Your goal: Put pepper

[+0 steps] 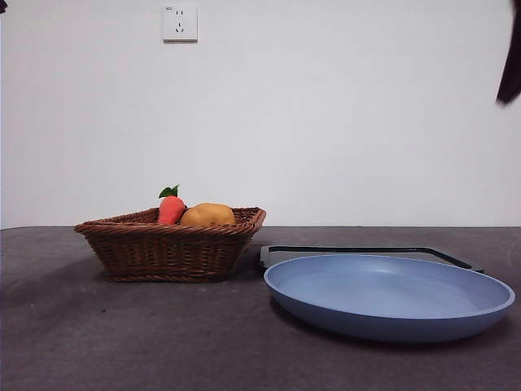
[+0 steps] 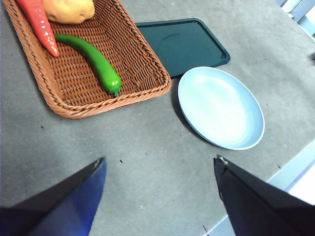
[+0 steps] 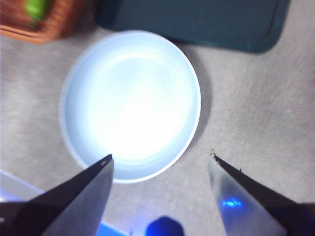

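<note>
With both pincers spread wide and empty, the left pincer (image 2: 157,172) should take the pepper (image 2: 93,59) mid-length inside the basket (image 2: 142,93), then carry it to the plate (image 2: 221,108).

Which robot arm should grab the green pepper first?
Probably the left. Its open gripper hangs over the table beside the basket, and the pepper lies in plain view there. The right gripper, also open, hangs over the blue plate, farther from the pepper.
</note>
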Controlling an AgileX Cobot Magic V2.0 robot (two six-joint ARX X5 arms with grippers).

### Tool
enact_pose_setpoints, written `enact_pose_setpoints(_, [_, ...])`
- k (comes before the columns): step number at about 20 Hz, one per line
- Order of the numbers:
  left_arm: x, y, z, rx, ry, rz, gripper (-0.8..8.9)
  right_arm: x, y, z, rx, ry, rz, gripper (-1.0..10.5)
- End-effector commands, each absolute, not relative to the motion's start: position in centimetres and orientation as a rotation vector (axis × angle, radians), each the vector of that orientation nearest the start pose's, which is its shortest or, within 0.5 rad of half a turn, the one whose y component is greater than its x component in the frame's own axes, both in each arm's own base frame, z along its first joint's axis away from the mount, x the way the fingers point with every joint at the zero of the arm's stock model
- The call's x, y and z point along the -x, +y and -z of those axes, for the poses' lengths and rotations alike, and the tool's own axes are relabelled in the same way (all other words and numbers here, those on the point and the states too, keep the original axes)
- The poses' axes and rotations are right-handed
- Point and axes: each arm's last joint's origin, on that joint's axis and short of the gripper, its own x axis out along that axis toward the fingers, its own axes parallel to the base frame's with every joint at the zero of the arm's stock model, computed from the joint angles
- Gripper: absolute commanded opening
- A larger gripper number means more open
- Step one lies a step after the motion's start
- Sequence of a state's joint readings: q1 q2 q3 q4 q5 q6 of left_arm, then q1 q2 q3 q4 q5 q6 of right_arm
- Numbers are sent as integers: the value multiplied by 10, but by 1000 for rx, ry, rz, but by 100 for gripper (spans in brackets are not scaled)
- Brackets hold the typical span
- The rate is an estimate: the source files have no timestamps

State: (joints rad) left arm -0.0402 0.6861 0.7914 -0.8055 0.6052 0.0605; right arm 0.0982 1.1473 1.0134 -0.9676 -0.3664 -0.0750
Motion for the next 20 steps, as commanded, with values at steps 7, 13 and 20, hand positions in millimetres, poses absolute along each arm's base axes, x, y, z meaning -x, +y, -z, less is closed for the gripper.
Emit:
enact_pose_setpoints(7, [-124, -21, -304, 120, 622, 646, 382, -274, 47, -214, -88, 1271, -467, 321])
enact_pose_setpoints(13, [-124, -21, -304, 122, 623, 645, 382, -289, 54, -183, -60, 1345, -458, 308])
enact_pose_setpoints(20, [-124, -21, -304, 122, 623, 644, 382, -293, 55, -173, -60, 1365, -462, 224])
